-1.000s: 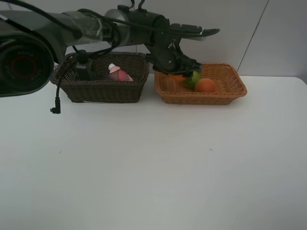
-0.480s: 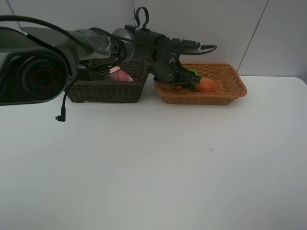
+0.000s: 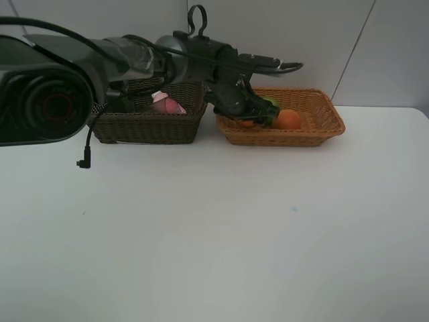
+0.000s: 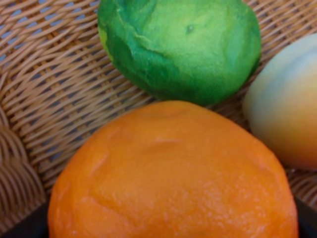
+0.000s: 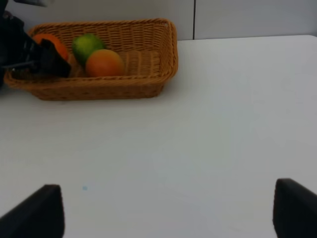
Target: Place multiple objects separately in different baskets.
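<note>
My left gripper reaches across into the light orange-tan basket and is shut on the orange mandarin, low at the basket's left end. Its dark fingertips show only at the frame's corners in the left wrist view. The green oval fruit and the red-yellow peach lie just beyond the mandarin; from above I see the peach and green fruit. The small pink bottle lies in the dark brown basket. My right gripper stands open over bare table, its fingers wide apart.
The two baskets stand side by side at the back of the white table, against the wall. The left arm stretches over the dark basket, with a cable hanging in front of it. The light basket lies ahead of the right gripper.
The left gripper has come down into the light basket with the mandarin, then stayed nearly still for the last half second. Nothing else has moved.
</note>
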